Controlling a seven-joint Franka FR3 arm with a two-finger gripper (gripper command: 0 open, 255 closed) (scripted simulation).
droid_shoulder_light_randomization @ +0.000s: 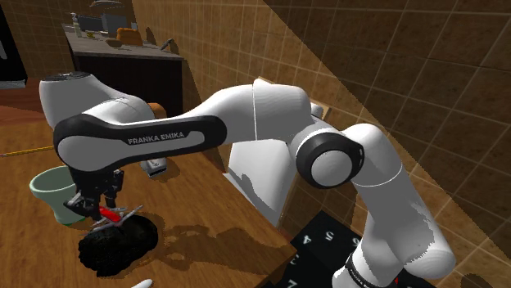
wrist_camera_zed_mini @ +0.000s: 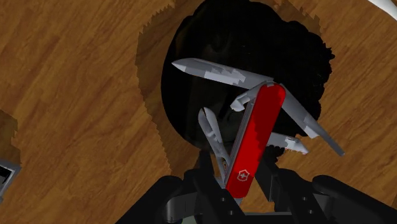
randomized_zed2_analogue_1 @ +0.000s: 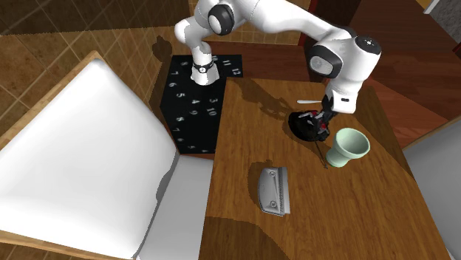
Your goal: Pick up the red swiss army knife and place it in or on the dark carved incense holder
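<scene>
A red swiss army knife (wrist_camera_zed_mini: 257,133) with several grey blades fanned out is clasped at its lower end between the fingers of my gripper (wrist_camera_zed_mini: 242,186). Directly beneath it sits the dark, lumpy carved incense holder (wrist_camera_zed_mini: 254,44) on the wooden table. In the shoulder view the gripper (droid_shoulder_light_randomization: 98,206) hangs just above the holder (droid_shoulder_light_randomization: 119,241), with the knife (droid_shoulder_light_randomization: 111,215) at its tips, close over the holder's top. The second exterior view has the gripper (randomized_zed2_analogue_1: 322,124) over the holder (randomized_zed2_analogue_1: 301,127), and the knife (randomized_zed2_analogue_1: 319,118) is a small red spot there.
A pale green cup (droid_shoulder_light_randomization: 56,192) (randomized_zed2_analogue_1: 347,145) stands right beside the holder. A grey flat device (randomized_zed2_analogue_1: 273,190) lies mid-table, a white utensil (randomized_zed2_analogue_1: 306,101) behind the holder. The black numbered stand (randomized_zed2_analogue_1: 193,96) and a white chair (randomized_zed2_analogue_1: 81,162) border the table. A cluttered cabinet (droid_shoulder_light_randomization: 123,49) stands far back.
</scene>
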